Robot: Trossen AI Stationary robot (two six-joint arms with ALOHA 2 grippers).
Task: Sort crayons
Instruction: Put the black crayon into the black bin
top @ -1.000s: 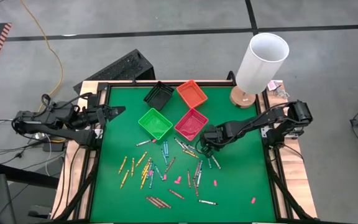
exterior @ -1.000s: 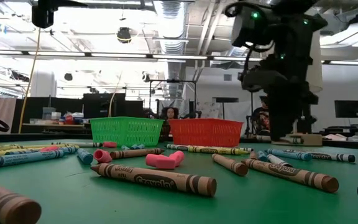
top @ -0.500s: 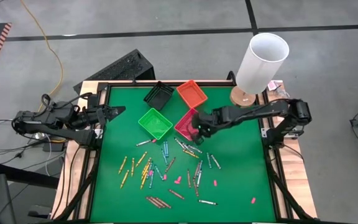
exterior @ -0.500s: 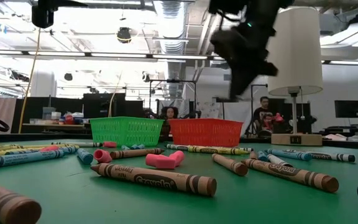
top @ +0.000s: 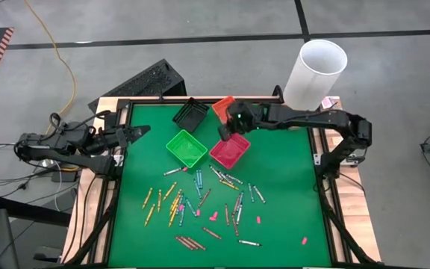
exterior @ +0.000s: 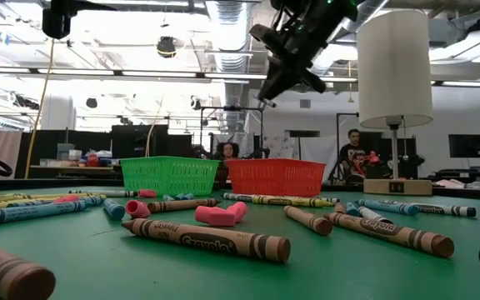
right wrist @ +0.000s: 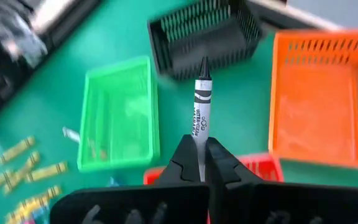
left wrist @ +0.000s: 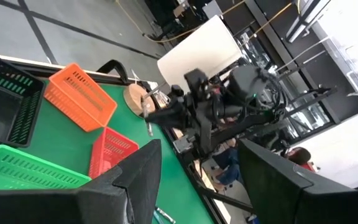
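My right gripper [top: 228,128] hangs in the air above the red bin [top: 231,150] and orange bin [top: 231,110], shut on a grey-white crayon [right wrist: 201,106] with a black tip. Beyond it stand the black bin [right wrist: 207,37] and the green bin [right wrist: 117,112]. Many more crayons [top: 200,198] lie flat and scattered on the green mat, seen close up in the low view [exterior: 207,240]. At the table's left edge my left gripper [top: 142,133] waits open and level, touching nothing; its fingers [left wrist: 142,174] frame the mat's right edge. My right gripper pinches the crayon's back end [right wrist: 199,142] between its two fingers. The crayon runs on along the fingers, its black tip [right wrist: 202,64] pointing away from the gripper, slanting down toward the far bins. It is lifted clear of the mat and the bins.
A lamp with a tall white shade [top: 316,71] on a wooden foot stands at the far right corner, close to my right arm. A large black box lies beyond the far left corner. Small pink bits [top: 213,217] sit among the crayons. People show in the room behind [exterior: 357,154].
My right gripper has risen from the crayon pile with the grey-white crayon and swung toward the table's far edge, over the red and orange bins. It has tipped from pointing steeply down to a shallower slant. The crayon is now clear of the mat.
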